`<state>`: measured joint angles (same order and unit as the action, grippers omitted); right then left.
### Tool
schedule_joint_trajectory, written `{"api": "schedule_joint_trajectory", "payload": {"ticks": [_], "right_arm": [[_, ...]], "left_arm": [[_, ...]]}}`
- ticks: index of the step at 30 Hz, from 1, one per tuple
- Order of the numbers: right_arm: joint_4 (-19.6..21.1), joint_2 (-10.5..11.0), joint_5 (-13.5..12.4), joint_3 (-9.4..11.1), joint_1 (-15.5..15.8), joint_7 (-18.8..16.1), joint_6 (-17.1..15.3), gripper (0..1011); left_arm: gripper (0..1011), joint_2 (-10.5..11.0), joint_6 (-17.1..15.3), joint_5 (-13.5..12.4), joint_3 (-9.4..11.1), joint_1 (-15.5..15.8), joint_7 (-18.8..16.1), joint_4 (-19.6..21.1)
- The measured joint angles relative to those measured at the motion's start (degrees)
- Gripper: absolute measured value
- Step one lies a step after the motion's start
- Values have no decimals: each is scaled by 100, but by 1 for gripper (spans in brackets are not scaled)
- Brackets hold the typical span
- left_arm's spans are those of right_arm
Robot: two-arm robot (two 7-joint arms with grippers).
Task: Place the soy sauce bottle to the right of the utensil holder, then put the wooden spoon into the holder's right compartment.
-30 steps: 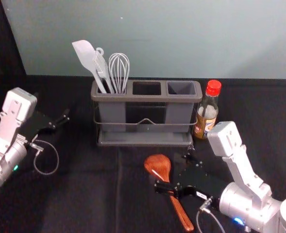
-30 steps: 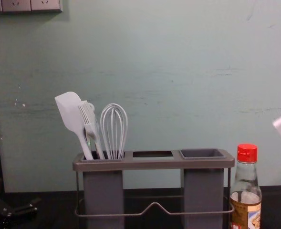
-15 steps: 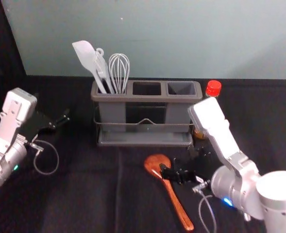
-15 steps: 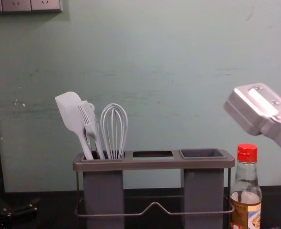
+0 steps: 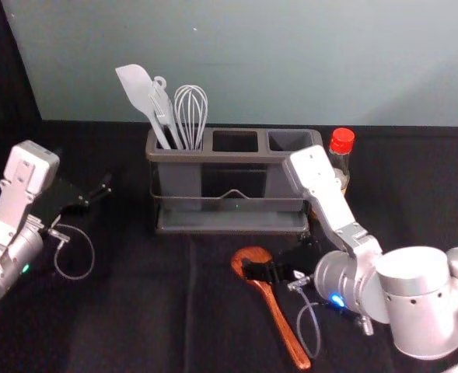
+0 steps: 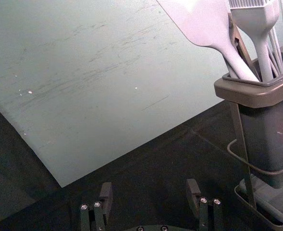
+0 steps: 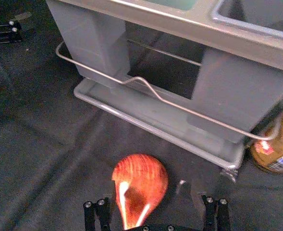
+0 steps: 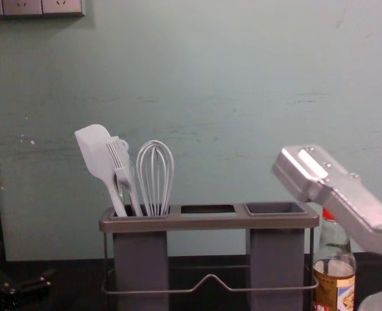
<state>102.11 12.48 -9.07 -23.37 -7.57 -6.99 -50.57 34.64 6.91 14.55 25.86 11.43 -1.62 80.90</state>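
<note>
I have my right gripper, fingers apart, by the wooden spoon, a glossy red-brown piece with streaky grain and a rounded bowl, lying before the utensil holder. The red-capped soy sauce bottle stands just right of it. My left gripper idles at left, fingers spread.

Your tabletop, draped in black, carries the utensil holder, with the soy sauce bottle upright just beside its right end and the wooden spoon lying in front of it.
</note>
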Motion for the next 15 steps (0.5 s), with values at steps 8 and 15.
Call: {"api": "schedule_joint_trajectory", "payload": {"ticks": [8,15], "right_arm": [[-310,-176,64,-61,-139,-106,22,1002],[-486,-273,192,-141,-228,-168,40,1002]], "left_arm": [[1005,0,0,0,0,0,0,0],[1005,0,0,0,0,0,0,0]]}}
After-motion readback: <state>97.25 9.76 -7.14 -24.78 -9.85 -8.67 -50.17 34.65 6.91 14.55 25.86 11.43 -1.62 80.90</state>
